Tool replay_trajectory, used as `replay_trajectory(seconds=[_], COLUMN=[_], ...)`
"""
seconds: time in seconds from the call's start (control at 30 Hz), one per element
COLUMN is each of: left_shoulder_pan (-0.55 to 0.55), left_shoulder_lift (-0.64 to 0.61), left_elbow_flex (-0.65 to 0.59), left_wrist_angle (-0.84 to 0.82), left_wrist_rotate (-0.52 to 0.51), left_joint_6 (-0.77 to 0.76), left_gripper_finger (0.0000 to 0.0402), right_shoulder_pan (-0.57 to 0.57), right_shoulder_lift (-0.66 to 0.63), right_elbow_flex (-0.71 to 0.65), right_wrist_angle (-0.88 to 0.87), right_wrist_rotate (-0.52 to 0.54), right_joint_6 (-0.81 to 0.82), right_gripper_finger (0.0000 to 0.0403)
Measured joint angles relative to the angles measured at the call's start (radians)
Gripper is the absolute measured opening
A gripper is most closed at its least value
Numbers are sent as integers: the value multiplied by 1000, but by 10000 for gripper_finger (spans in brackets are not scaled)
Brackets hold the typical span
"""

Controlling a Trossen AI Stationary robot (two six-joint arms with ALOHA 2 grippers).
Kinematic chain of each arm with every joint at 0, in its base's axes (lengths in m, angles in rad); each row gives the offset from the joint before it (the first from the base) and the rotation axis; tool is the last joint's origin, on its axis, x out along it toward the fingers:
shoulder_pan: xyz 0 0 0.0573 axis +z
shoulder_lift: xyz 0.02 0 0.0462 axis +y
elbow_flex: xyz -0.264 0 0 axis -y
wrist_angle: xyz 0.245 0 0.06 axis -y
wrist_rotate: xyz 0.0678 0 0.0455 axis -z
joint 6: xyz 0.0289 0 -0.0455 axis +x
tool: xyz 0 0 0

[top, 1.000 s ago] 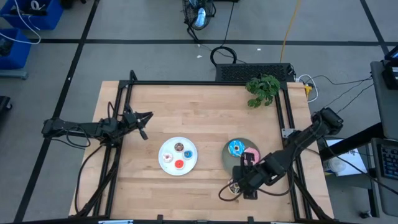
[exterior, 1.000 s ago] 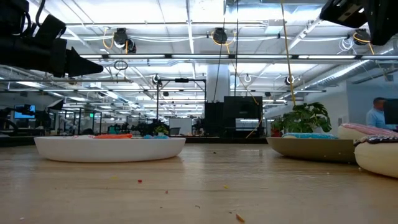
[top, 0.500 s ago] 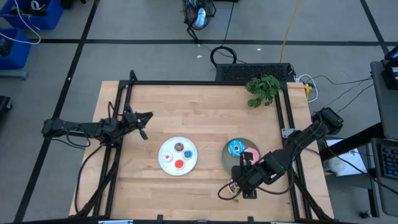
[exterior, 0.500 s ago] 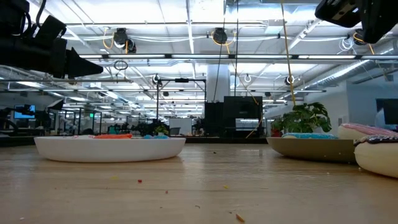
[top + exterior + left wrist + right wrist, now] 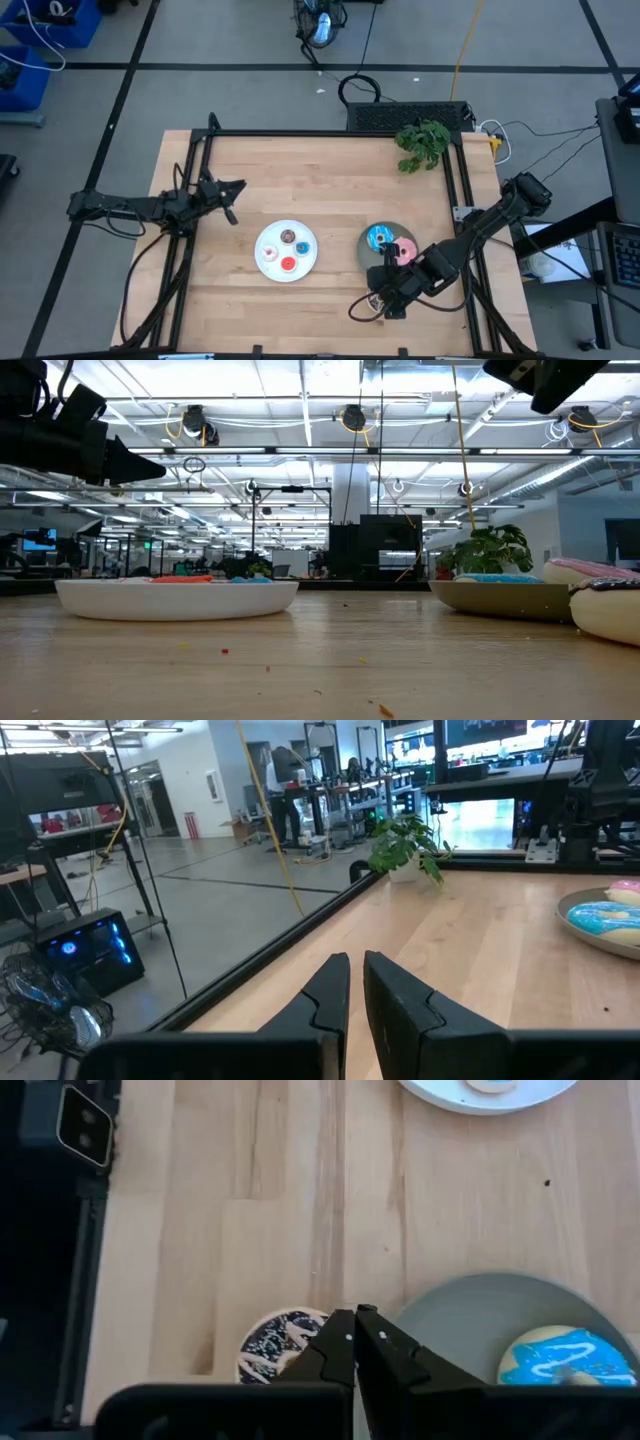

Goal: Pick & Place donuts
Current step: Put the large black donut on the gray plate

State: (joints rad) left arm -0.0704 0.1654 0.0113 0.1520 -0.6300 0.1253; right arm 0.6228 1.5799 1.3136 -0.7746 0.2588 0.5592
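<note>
Brightness: all four views are well lit and evenly exposed.
Light source: rows of ceiling lights in the hall, seen in the low view as bright strips.
Glare: the bright screens behind the table do not blow out to white in the left wrist view.
Shadows: soft and short; the white round plate and the grey round plate cast only faint shade on the pale wooden table.
Focus: in the low view the near table surface is soft, and the cream-rimmed ring at the right edge is blurred.
Silhouettes: arm parts in the low view's upper corners read as near-black shapes against the lights.
Distortion: the table frame's straight bars bend slightly in the left wrist view.
</note>
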Motion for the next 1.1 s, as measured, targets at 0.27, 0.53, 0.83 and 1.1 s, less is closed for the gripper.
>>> replay_trajectory(seconds=[0.27,0.53,0.83,1.1], left_shoulder_pan=[0,0,0,0], left_shoulder_lift=[0,0,0,0], left_elbow_flex=[0,0,0,0], left_wrist_angle=[0,-1,-1,0], left_wrist_rotate=[0,0,0,0], left_joint_6=[1,0,0,1], left_gripper_finger=[42,42,42,42], right_shoulder_pan=[23,61,109,114], right_shoulder_lift=[31,109,203,207], right_elbow_flex=[0,35,103,108], right_wrist_angle=[132,53,-11,-18], right_wrist_rotate=[-5,-76,-133,-191], right_joint_6=[77,129,164,257], right_gripper_finger=[0,0,0,61])
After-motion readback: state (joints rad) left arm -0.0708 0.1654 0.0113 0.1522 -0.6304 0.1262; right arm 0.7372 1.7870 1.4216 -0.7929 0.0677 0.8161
